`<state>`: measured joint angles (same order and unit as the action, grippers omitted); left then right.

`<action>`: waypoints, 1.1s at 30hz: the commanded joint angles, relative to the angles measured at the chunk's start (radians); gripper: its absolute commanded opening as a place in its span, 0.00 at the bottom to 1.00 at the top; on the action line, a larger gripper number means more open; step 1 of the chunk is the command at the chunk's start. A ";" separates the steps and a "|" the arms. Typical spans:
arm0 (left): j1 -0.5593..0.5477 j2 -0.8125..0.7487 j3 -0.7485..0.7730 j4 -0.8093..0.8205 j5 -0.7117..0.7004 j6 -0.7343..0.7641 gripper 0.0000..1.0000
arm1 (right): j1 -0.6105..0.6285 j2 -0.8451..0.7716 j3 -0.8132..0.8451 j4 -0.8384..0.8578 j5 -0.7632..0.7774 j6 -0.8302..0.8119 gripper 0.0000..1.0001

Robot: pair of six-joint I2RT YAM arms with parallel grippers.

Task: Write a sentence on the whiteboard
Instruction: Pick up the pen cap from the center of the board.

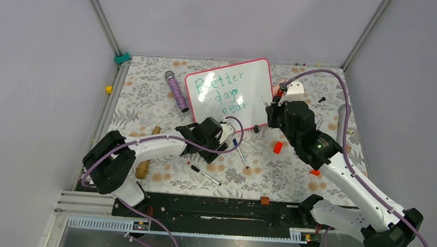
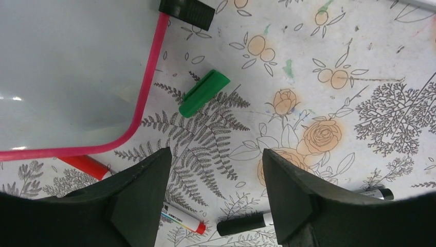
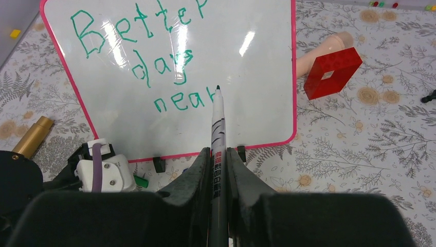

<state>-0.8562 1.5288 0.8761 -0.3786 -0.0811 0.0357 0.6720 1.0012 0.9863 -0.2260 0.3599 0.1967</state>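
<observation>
whiteboard (image 1: 253, 80) 1 | green words (image 3: 159, 67) 3 | green cap (image 2: 204, 93) 1 | microphone (image 1: 177, 92) 1

Robot lab cell: panel walls (image 1: 31, 60), aluminium frame (image 1: 101, 13).

In the left wrist view the whiteboard (image 2: 67, 77) runs off the top and left edges, leaving only a blank corner. A red marker (image 2: 85, 165) slips under its frame, and a black-capped marker (image 2: 241, 224) is half covered by a finger of the left end effector (image 2: 216, 154). In the right wrist view the top edge clips the sentence (image 3: 149, 62) at "Better", glare washes out some strokes, and the held marker (image 3: 218, 128) has its lower barrel buried in the right end effector (image 3: 217, 154). From above, the small bits (image 1: 295, 64) at the far edge of the desk (image 1: 149, 90) are too tiny to tell.
</observation>
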 commanded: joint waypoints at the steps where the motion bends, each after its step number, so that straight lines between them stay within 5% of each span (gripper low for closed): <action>1: 0.026 0.015 0.045 0.098 0.069 0.062 0.67 | -0.004 -0.016 -0.003 0.045 0.031 0.012 0.00; 12: 0.043 0.158 0.173 0.038 0.121 0.182 0.65 | -0.003 -0.015 -0.003 0.047 0.039 0.006 0.00; 24: 0.095 0.214 0.201 0.010 0.203 0.149 0.61 | -0.004 -0.023 -0.004 0.047 0.043 0.004 0.00; 33: 0.103 0.290 0.244 -0.025 0.196 0.100 0.32 | -0.005 -0.047 -0.012 0.048 0.053 -0.001 0.00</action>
<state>-0.7563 1.8153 1.1210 -0.4091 0.0982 0.1570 0.6720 0.9825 0.9760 -0.2256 0.3786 0.1967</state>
